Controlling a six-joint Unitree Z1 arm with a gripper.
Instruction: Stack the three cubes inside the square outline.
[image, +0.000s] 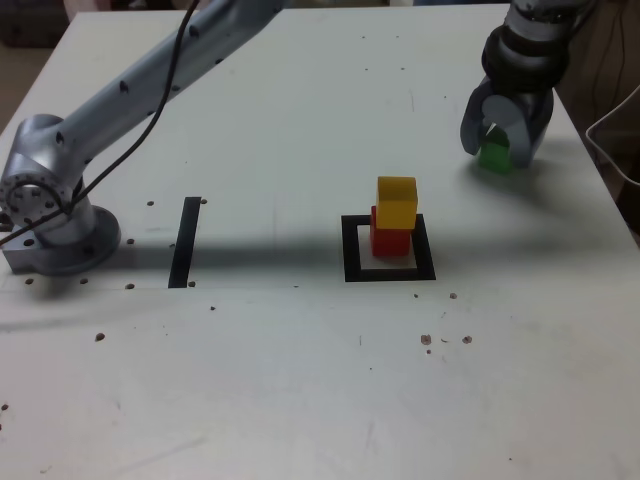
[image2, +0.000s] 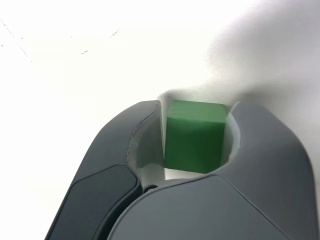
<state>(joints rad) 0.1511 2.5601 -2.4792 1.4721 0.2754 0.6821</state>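
Green cube in my pincer at the upper right of the frame, two cubes already stacked.

On the white desk (image: 300, 400) I see the square outline (image: 389, 272) at centre frame, holding the red cube (image: 388, 240) with the yellow cube (image: 396, 201) on top, sitting slightly askew. The pincer (image: 503, 148) stands on the desk, well apart from that stack. Its jaws are pressed against two opposite flat sides of the green cube (image2: 194, 136), pinching it. I judge the cube light, rigid and matte, so a side-face hold should not slip.
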